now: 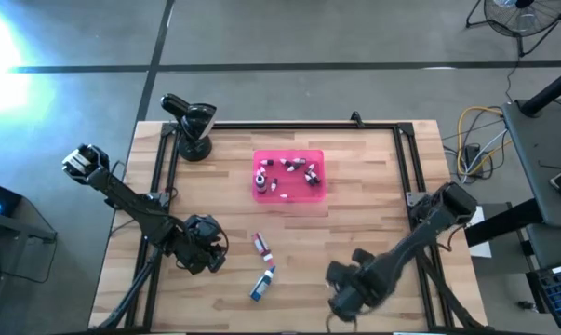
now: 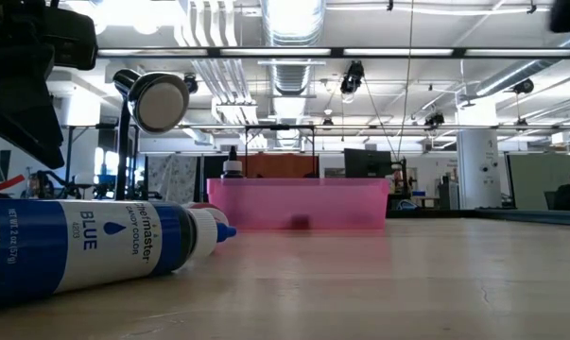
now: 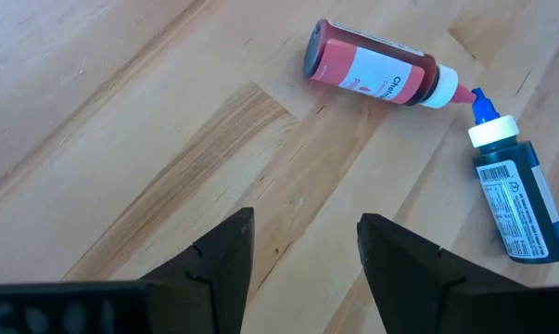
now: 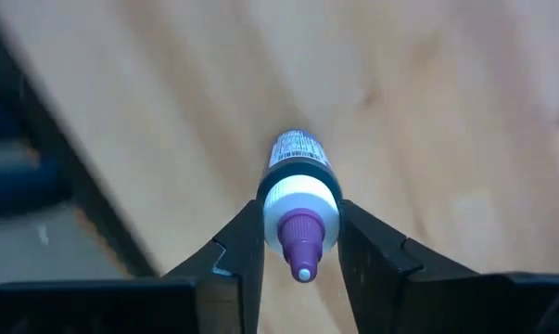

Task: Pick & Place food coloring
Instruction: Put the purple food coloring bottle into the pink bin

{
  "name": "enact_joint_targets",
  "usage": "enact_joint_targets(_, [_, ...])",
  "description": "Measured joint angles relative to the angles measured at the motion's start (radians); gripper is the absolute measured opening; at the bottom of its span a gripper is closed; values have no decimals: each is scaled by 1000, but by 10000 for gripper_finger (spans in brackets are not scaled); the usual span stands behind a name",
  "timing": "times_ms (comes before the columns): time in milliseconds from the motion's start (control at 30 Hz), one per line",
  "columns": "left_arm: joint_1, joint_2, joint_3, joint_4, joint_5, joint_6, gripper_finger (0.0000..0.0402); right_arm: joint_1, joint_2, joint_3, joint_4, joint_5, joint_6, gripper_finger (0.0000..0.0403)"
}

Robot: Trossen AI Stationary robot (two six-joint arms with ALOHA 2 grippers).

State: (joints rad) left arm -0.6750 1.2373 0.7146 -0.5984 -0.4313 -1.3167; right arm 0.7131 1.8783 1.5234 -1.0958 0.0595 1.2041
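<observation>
Two food coloring bottles lie on their sides on the table: a red one (image 1: 261, 246) (image 3: 372, 70) and a blue one (image 1: 263, 283) (image 3: 515, 199) (image 2: 86, 246), their tips close together. Several more small bottles lie in the pink tray (image 1: 289, 175) (image 2: 299, 203). My left gripper (image 1: 206, 247) (image 3: 305, 232) is open over bare wood, left of the red bottle. My right gripper (image 1: 345, 288) (image 4: 300, 218) is near the table's near edge, shut on a dark bottle with a white cap and purple tip. My right gripper pinches the bottle between its two fingers at the white cap (image 4: 300, 206), one finger on each side. The purple tip (image 4: 303, 260) points back toward the wrist, and the dark body (image 4: 296, 153) sticks out beyond the fingertips. The bottle appears lifted clear of the table.
A black desk lamp (image 1: 192, 126) (image 2: 157, 99) stands at the table's far left corner. A black frame rail (image 1: 289, 126) runs along the far edge and both sides. Bare wood lies between the tray and the two loose bottles.
</observation>
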Motion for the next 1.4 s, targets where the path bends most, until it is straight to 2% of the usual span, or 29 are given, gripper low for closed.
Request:
enact_joint_targets(167, [0,0,0,0,0,-2,170,-149,-48,25,-50,77,34,102])
enact_joint_targets(367, [1,0,0,-3,6,-26,170,-388,-101,144,-103,260,-167,101])
enact_joint_targets(567, [1,0,0,-4,9,-74,170,-648,-66,259,-162,261,-418,101])
enact_joint_targets(733, [1,0,0,-5,11,-131,170,-788,-36,277,-162,216,-540,101])
enact_joint_targets(933, [1,0,0,-4,-16,-158,170,-842,5,237,-132,173,-602,100])
enact_joint_targets(1400, [0,0,0,1,-33,-158,170,-802,116,223,-106,67,-632,104])
